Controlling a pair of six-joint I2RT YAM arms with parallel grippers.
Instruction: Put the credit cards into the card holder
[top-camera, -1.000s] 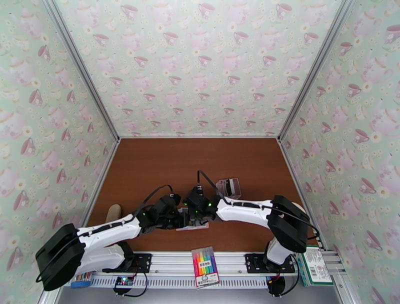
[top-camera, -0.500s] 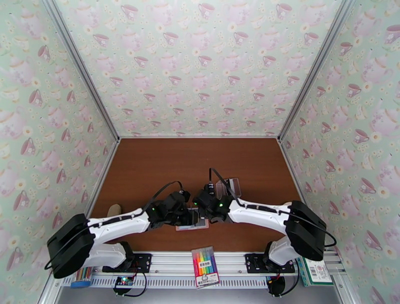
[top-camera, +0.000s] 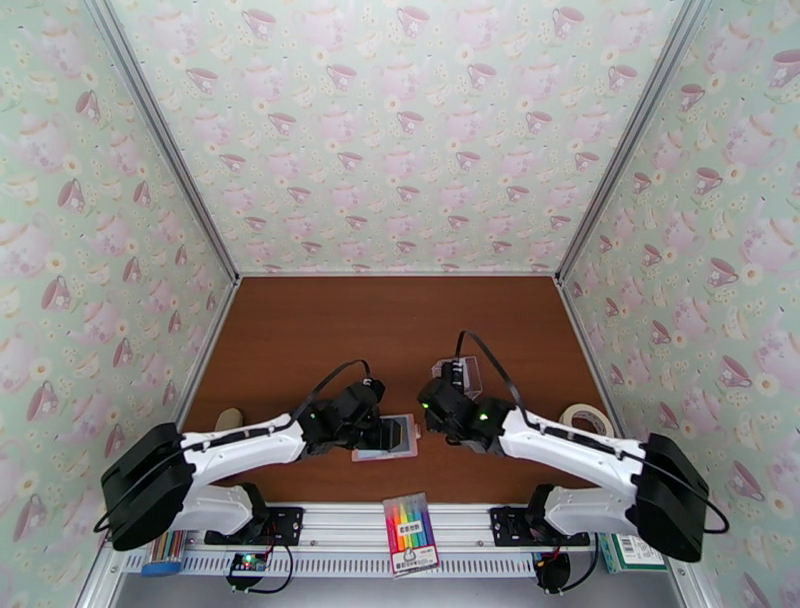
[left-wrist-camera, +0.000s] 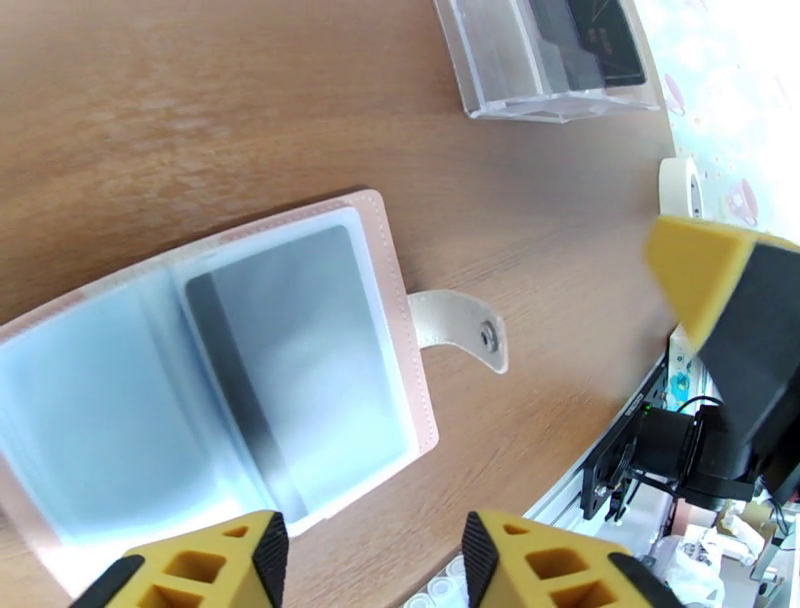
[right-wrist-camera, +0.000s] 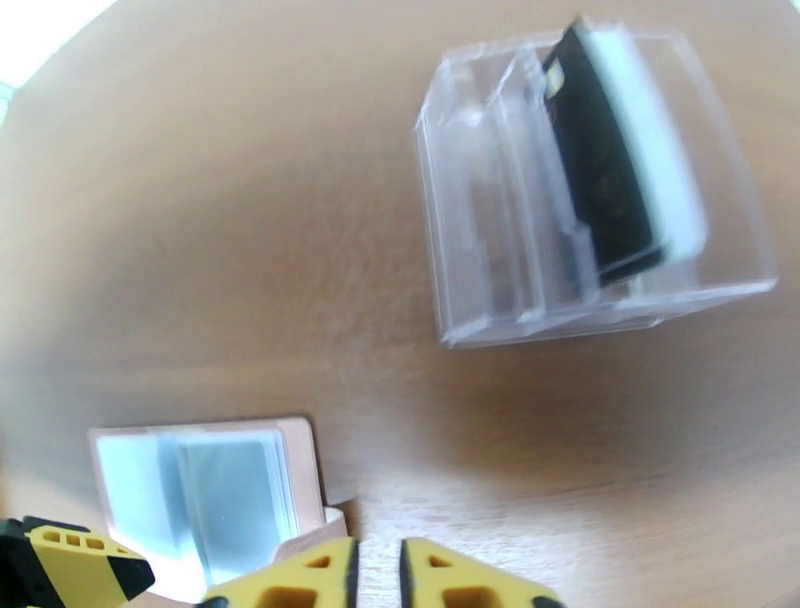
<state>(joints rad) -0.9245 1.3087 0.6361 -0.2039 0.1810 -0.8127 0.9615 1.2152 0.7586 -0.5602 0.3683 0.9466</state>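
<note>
The pink card holder (left-wrist-camera: 395, 300) lies open on the brown table, its snap tab (left-wrist-camera: 462, 335) pointing right. A dark grey credit card (left-wrist-camera: 300, 360) sits in its clear right-hand slot. My left gripper (left-wrist-camera: 365, 560) hovers open over the holder's near edge with nothing between its fingers. In the top view it is at the holder's (top-camera: 397, 451) left end. My right gripper (right-wrist-camera: 377, 578) has a narrow gap between its fingers and holds nothing. It sits between the holder (right-wrist-camera: 210, 495) and the clear box (right-wrist-camera: 590, 190). Another black credit card (right-wrist-camera: 600, 170) stands in that box.
The clear plastic box (top-camera: 462, 376) stands behind and to the right of the holder. A roll of tape (top-camera: 587, 418) lies at the right. A pack of coloured markers (top-camera: 410, 522) rests on the front rail. Bare table stretches to the back wall.
My right gripper has pulled away from the card holder to the right, toward the clear box, and its fingers have parted a little. My left gripper has opened wider beside the holder.
</note>
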